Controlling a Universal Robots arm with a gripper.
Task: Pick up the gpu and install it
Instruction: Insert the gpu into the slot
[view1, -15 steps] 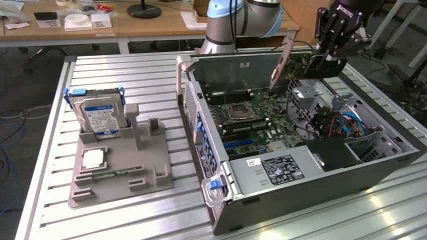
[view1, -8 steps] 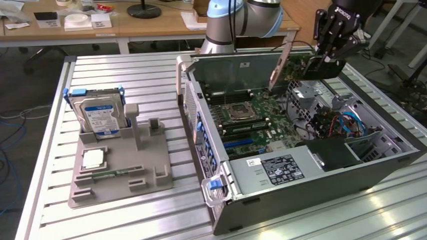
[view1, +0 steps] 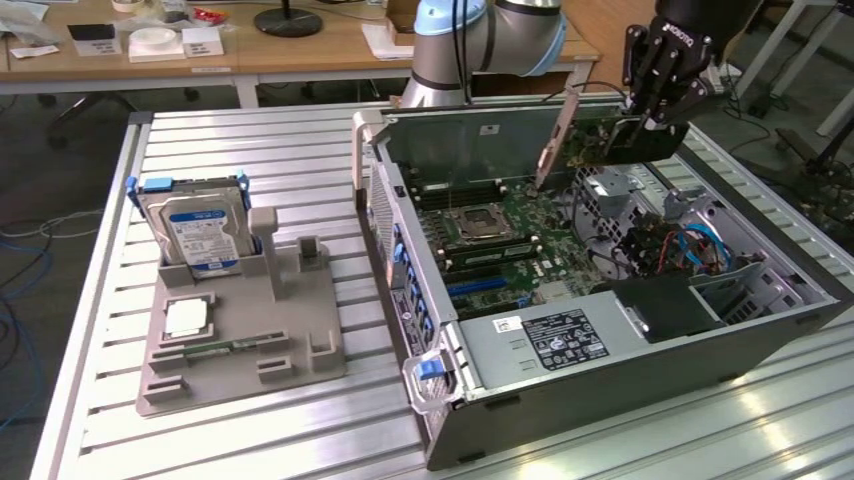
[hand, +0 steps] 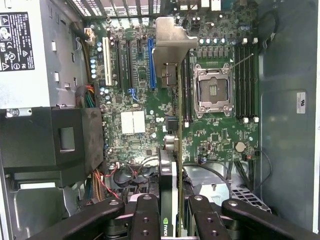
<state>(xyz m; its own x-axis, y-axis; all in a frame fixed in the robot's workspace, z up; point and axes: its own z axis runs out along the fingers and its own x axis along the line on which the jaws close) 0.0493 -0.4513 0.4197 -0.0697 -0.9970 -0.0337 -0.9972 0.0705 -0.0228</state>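
Gpu (view1: 587, 148) (hand: 172, 55) is hanging edge-down over the far side of the open computer case (view1: 601, 370), gripped by the robot's tool. The slatted metal table (view1: 267, 140) is carrying that case, which is lying on its side with the motherboard (view1: 494, 240) (hand: 135, 90) facing up. The arm (view1: 494, 30) is rising behind the case and reaching across toward the exterior view's right, with its wrist pointing down into the opening. The gripper (view1: 643, 128) (hand: 176, 220) is clenching the card by its upper edge, its fingers (hand: 145, 215) pressing on both faces and standing only partly apart. In the exterior view the card is tilting, showing its green circuit board, and its lower corner is dipping near the board's far edge; whether it is touching there I cannot tell. In the wrist view the card is appearing edge-on, lying between the blue slot (hand: 151, 62) and the processor socket (hand: 214, 90), its silvery bracket at the end away from the fingers. On the exterior view's left, well apart from the case, a grey fixture tray (view1: 240, 370) is holding a blue-labelled hard drive (view1: 200, 235) upright.
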